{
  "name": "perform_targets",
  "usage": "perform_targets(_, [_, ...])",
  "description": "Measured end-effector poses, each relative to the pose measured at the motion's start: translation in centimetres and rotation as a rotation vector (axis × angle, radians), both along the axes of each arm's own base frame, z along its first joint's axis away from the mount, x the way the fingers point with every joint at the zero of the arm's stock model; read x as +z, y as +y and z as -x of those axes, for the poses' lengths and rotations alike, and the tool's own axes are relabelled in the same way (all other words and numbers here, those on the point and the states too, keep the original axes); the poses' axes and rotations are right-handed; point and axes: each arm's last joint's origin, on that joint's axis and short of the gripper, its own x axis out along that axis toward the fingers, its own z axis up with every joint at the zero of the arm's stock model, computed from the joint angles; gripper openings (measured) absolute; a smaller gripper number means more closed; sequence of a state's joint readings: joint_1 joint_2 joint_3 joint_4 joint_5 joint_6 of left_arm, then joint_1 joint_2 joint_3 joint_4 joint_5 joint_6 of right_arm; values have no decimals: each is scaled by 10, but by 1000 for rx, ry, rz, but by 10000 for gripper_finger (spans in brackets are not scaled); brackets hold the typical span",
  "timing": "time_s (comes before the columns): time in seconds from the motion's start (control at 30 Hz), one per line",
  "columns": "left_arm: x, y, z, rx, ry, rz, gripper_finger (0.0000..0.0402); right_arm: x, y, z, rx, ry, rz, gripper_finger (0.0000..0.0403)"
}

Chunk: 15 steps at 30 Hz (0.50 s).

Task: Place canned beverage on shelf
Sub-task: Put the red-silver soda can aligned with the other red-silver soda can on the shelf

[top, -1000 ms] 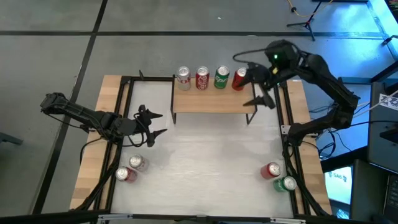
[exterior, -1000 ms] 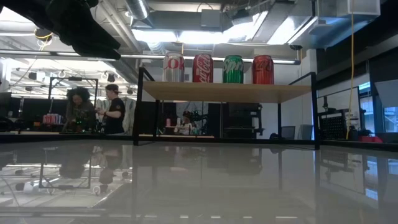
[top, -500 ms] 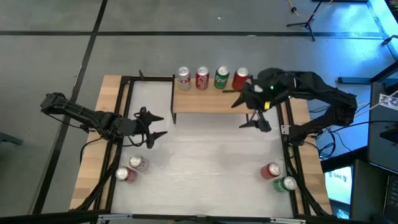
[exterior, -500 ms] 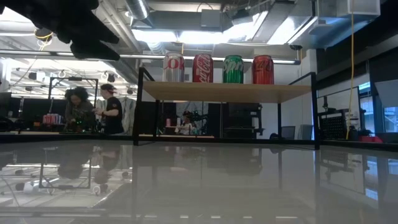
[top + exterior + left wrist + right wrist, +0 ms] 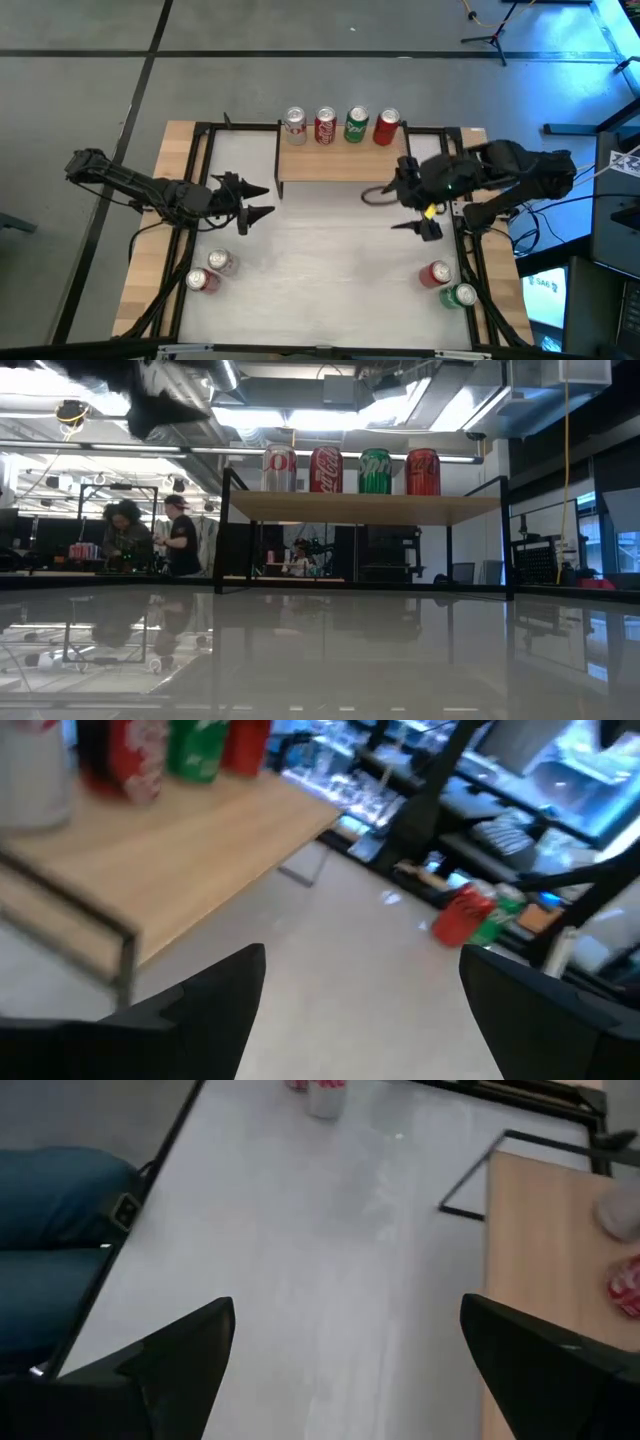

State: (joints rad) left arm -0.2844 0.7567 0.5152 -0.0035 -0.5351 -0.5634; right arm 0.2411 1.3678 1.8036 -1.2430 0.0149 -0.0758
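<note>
Four cans stand in a row on the shelf (image 5: 340, 160) at the upper middle of the high view: a silver can (image 5: 294, 123), a red cola can (image 5: 325, 124), a green can (image 5: 357, 123) and a second red can (image 5: 388, 126), all upright and just beside one another along the shelf's far edge. In the low view the same four line the plank's top, silver at left and red at right.

Four more cans lie on the white table (image 5: 320, 270). At the lower left of the high view a silver-and-red can (image 5: 221, 261) and a red can (image 5: 202, 281) sit side by side. At the lower right a red can (image 5: 436, 273) and a green can (image 5: 460, 295) sit close together.

The right gripper (image 5: 398, 211) is at the right of centre, over the table in front of the shelf's right end, its two fingers spread wide and holding nothing. The left gripper (image 5: 256, 199) is at the left of centre, near the shelf's left end, its fingers also parted and empty.

Two people stand in the room behind, at the left of the low view.
</note>
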Motion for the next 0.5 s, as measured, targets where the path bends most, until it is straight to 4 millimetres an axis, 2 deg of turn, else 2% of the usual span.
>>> perform_targets(0.1, [19, -2, -3, -39, -21, -14, 325, -10, 11, -2, 41, -16, -4, 383])
perform_targets(0.2, [36, -4, -5, -55, 9, -30, 325, -31, 17, -5, 59, -30, -13, 383])
perform_targets(0.5, [71, -16, -16, -70, 350, 54, 325, -94, 20, -12, 23, -94, -86, 383])
